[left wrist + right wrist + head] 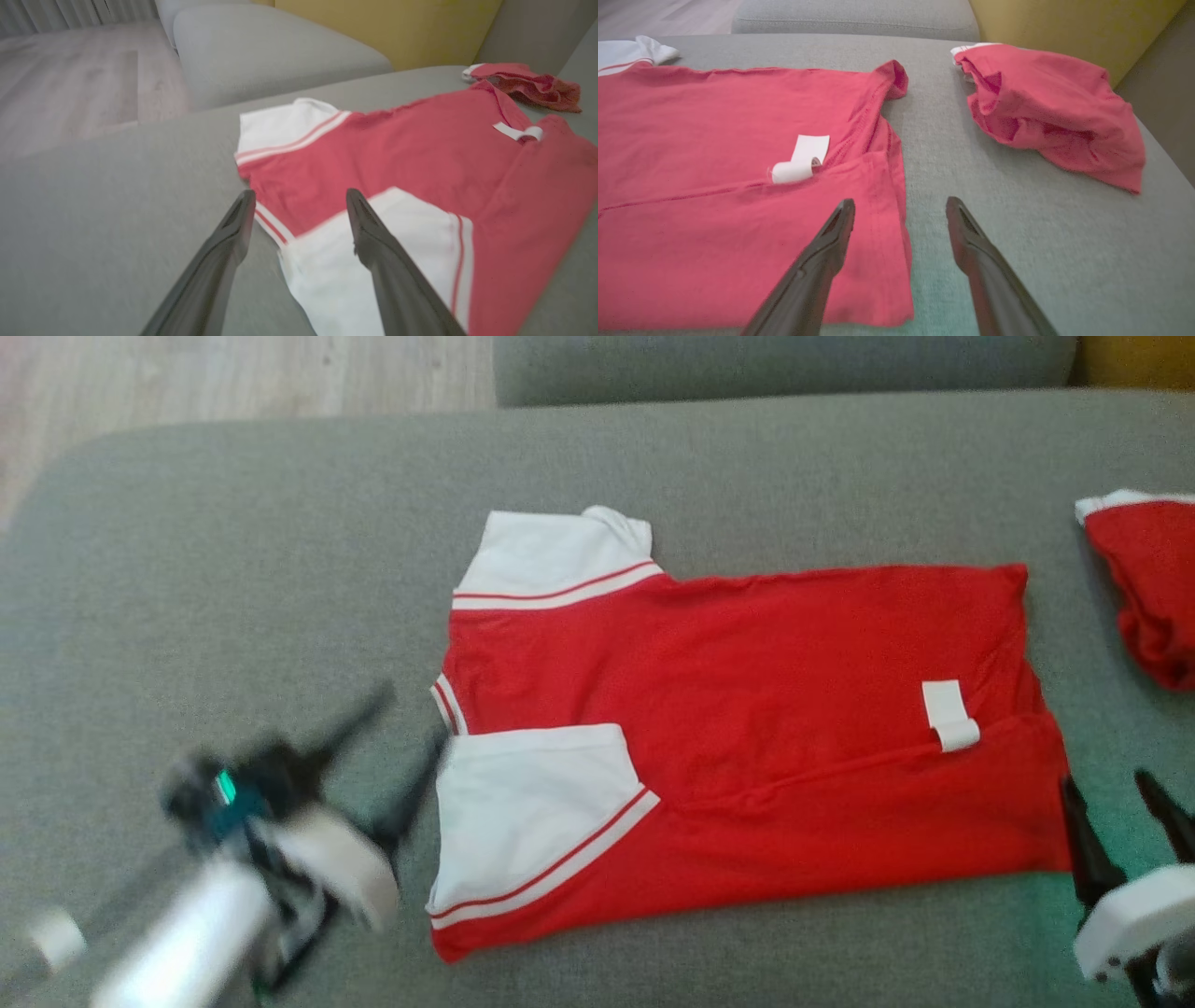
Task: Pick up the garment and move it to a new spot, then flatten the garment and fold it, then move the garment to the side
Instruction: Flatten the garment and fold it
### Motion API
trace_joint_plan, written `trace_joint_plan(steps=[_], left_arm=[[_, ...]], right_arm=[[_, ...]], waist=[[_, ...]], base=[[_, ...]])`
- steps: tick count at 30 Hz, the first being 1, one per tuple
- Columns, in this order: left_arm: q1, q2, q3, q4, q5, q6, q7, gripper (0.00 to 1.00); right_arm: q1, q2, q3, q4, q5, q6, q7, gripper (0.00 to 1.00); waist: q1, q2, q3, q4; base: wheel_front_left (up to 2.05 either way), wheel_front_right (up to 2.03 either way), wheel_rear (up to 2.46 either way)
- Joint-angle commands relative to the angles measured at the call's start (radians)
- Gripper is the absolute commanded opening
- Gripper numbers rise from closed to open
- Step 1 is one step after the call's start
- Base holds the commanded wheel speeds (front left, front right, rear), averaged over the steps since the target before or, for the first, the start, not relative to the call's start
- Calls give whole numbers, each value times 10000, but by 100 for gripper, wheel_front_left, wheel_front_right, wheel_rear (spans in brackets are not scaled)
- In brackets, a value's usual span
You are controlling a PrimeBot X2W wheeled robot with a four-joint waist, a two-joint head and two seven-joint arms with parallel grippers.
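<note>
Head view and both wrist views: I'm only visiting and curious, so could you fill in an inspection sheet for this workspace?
Surface: grey sofa seat, plain fabric.
Job's things: red shirt lying flat, near long side folded over; white sleeves to the left, white label showing.
Clutter: second red garment, crumpled, apart to the right.
Hands: left hand open at the sleeve end; right hand open at the hem end; both hold nothing.
Cables: nothing seen.
Surroundings: wood floor, another grey cushion, yellow backing.

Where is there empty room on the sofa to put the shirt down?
Bare cushion lies left of the red shirt, beyond the left tool, and along the far edge. The right is crowded: only a narrow strip separates the shirt from the crumpled garment.
</note>
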Motion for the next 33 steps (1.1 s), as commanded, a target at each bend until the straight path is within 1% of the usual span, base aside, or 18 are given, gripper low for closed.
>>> trace_joint_plan(steps=[1,3,5,8,10,14,18,19,22,23,24,30,33], left_arm=[[-1203,471,633,-393,71,-118,165,100],[-2076,652,790,-391,-75,-298,539,100],[-2964,899,723,-242,-132,-474,1052,100],[-4262,1135,560,240,-394,-618,1654,100],[-5036,1243,329,681,-690,-657,2088,100],[-6368,1522,-546,1332,-1674,-670,3003,100],[-7391,1819,-1112,2056,-2600,-672,3454,100],[-7810,1888,-1347,2434,-2966,-673,3603,100],[-8083,1891,-1594,2765,-3461,-673,3915,100],[-8275,1962,-1931,2930,-3856,-673,4218,100],[-8361,2021,-2116,2954,-3987,-673,4301,100],[-8687,2244,-2929,3139,-4772,-674,4455,100],[-8903,2408,-3242,3352,-4758,-674,4308,100]], right_arm=[[-523,-189,110,-457,-140,-9,-152,100],[-729,-148,152,-592,-246,-9,-214,100],[-918,-101,223,-705,-321,-9,-302,100],[-1234,-50,390,-794,-409,-9,-527,100],[-1429,-34,528,-798,-446,-9,-662,100],[-1798,-31,787,-765,-431,-9,-916,100],[-2147,28,993,-541,-416,-9,-1193,100],[-2295,51,1104,-403,-387,-9,-1305,100],[-2447,67,1173,-236,-368,-9,-1441,100],[-2589,110,1199,-56,-383,-9,-1596,100],[-2643,137,1206,36,-397,-9,-1673,100],[-2822,164,1234,603,-569,-9,-2014,100],[-2869,212,1224,771,-636,-9,-2135,100]], waist=[[-1,0,368,-111],[-1,0,635,-221],[-1,0,891,-342],[-1,0,1268,-563],[-1,0,1514,-727],[-1,0,1934,-1083],[-1,0,2314,-1486],[-1,0,2509,-1657],[-1,0,2663,-1818],[-1,0,2776,-1976],[-1,0,2823,-2039],[-1,0,2981,-2287],[-1,0,3018,-2361]], base=[[0,0,0],[0,0,0],[0,0,0],[0,0,0],[0,0,0],[0,0,0],[0,0,0],[0,0,0],[0,0,0],[0,0,0],[0,0,0],[0,0,0],[0,0,0]])
